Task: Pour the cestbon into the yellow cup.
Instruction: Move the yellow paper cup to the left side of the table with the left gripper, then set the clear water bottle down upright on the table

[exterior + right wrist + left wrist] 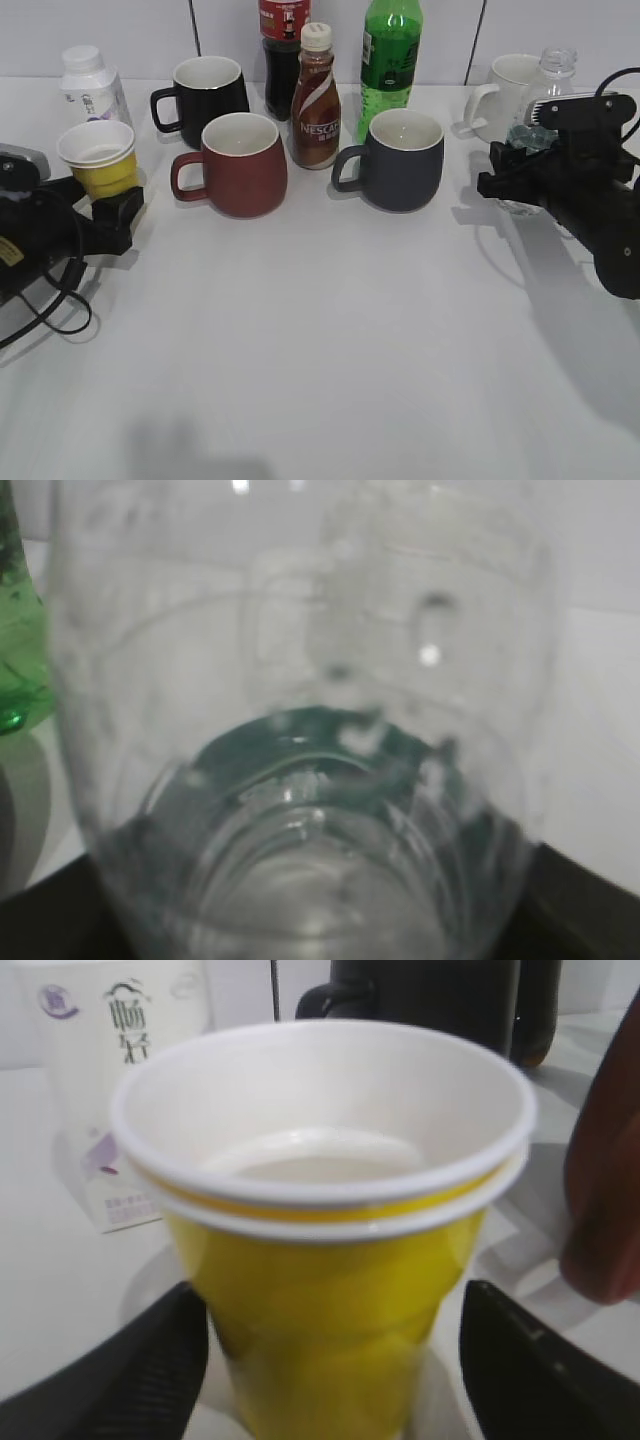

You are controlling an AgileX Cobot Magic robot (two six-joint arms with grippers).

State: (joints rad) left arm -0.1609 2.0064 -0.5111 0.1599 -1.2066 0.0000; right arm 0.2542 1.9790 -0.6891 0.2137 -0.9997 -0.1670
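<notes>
The yellow cup [100,160] stands at the far left of the table; it is a paper cup with a white rim and white inside. In the left wrist view it [330,1260] fills the frame. My left gripper [105,198] [330,1370] is open, one finger on each side of the cup's base, with a gap on the right. The cestbon [556,72] stands upright at the far right, uncapped. My right gripper [520,170] [315,910] is round its body, with dark fingers against both sides. The clear bottle [300,730] fills the right wrist view.
Between the arms stand a red-brown mug [240,165], a dark grey mug [400,160], a black mug [205,95], a Nescafe bottle [316,100], a green bottle [390,60] and a cola bottle [283,50]. A white mug [510,90] stands behind the cestbon and a white bottle [90,85] behind the cup.
</notes>
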